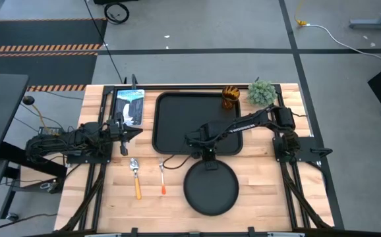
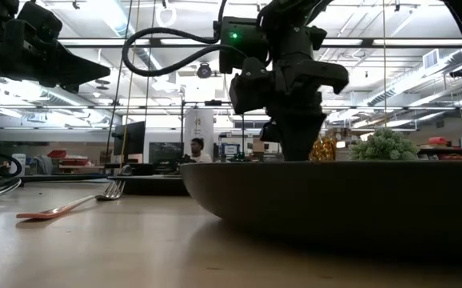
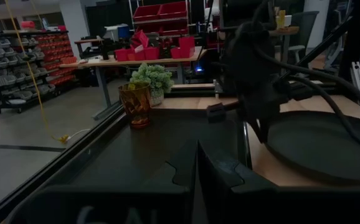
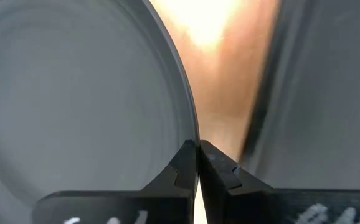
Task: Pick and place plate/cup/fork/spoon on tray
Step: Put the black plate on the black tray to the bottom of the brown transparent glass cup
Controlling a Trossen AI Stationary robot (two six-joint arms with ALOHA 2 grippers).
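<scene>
1. Your right hand (image 1: pixel 208 160) sits at the far rim of the plate (image 1: pixel 210 191), in the strip of worktop (image 1: pixel 256 178) between plate and tray (image 1: pixel 177 125). The right wrist view shows the fingers pressed together on the plate's rim (image 4: pixel 189 112), pinching it.
2. The plate lies on the worktop just near of the tray, not yet on it. Judgement: the plate step is in hand, at the grasp.
3. Next move, as you'd plan it: lift the pinched edge, carry the plate far over the tray's raised edge, set it flat.
4. Cup (image 1: pixel 230 97) stands at the tray's far right corner, beside a small potted plant (image 1: pixel 262 92).
5. Spoon (image 1: pixel 136 176) and fork (image 1: pixel 162 178) lie left of the plate, untouched.
6. Left hand (image 1: pixel 126 132) waits left of the tray; its fingers are shut.
</scene>
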